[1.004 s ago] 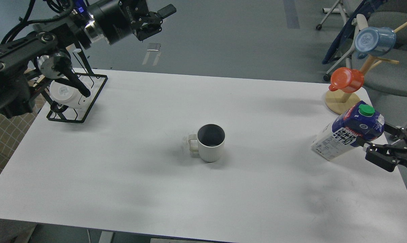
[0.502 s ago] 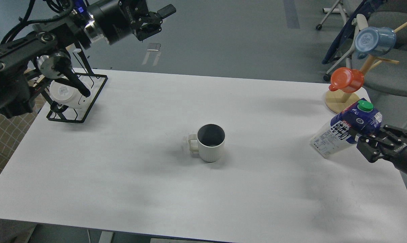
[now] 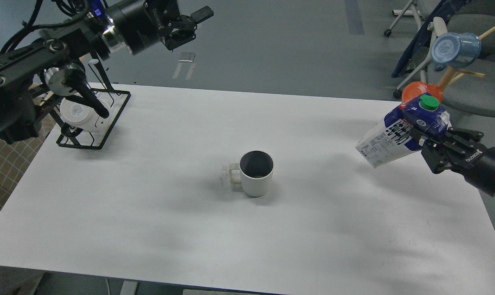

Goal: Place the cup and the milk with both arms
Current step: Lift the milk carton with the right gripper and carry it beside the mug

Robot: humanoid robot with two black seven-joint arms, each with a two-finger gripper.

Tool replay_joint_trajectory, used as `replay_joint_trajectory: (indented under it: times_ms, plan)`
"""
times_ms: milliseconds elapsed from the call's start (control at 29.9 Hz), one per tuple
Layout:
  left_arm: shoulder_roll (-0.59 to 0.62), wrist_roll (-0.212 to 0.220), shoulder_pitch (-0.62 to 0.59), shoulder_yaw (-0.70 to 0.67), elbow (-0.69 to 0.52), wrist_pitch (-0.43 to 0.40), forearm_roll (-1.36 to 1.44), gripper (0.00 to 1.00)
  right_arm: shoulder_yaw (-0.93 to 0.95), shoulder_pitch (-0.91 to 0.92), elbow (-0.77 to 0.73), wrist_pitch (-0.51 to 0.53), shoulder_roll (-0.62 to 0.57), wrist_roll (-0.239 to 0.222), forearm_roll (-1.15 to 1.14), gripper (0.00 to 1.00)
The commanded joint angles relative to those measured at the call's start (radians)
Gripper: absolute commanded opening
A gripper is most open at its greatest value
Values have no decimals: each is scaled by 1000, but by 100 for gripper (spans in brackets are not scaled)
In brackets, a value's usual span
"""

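A white ribbed cup (image 3: 255, 176) with a dark inside stands upright near the middle of the white table (image 3: 149, 221), handle to the left. My right gripper (image 3: 429, 141) is shut on a blue-and-white milk carton (image 3: 399, 137) with a green cap. It holds the carton tilted, above the table's right side. My left gripper (image 3: 190, 24) is raised high above the table's far left, open and empty, far from the cup.
A black wire rack (image 3: 93, 123) with a white cup lying in it sits at the far left. A wooden mug tree (image 3: 415, 121) at the far right corner holds an orange cup (image 3: 415, 89) and a blue cup (image 3: 454, 49). Chairs stand beyond the table.
My right gripper has lifted the milk carton up and moved it left, so it now partly covers the orange cup. The left arm and the white cup have not moved.
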Motion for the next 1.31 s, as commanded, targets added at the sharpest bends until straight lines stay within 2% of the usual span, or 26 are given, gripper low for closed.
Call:
replay_joint_trajectory:
  times_ms: [0, 134, 435, 736, 1004, 1272]
  plan:
    - [0, 0, 0, 1, 0, 0, 0, 97, -2, 23, -15, 0, 68, 0, -64, 0]
    - [-5, 2, 0, 0, 0, 0, 0, 97, -20, 55, -17, 0, 117, 0, -79, 0]
    - [-8, 2, 2, 0, 0, 0, 0, 97, -227, 224, -84, 0, 249, 0, -65, 0]
    - [-6, 2, 9, 0, 0, 0, 0, 97, -237, 228, -175, 0, 400, 0, -61, 0]
    - [-8, 2, 11, 0, 0, 0, 0, 97, -240, 230, -193, 0, 433, 0, -59, 1]
    - [-6, 3, 11, 0, 0, 0, 0, 97, -269, 230, -199, 0, 433, 0, -53, 6]
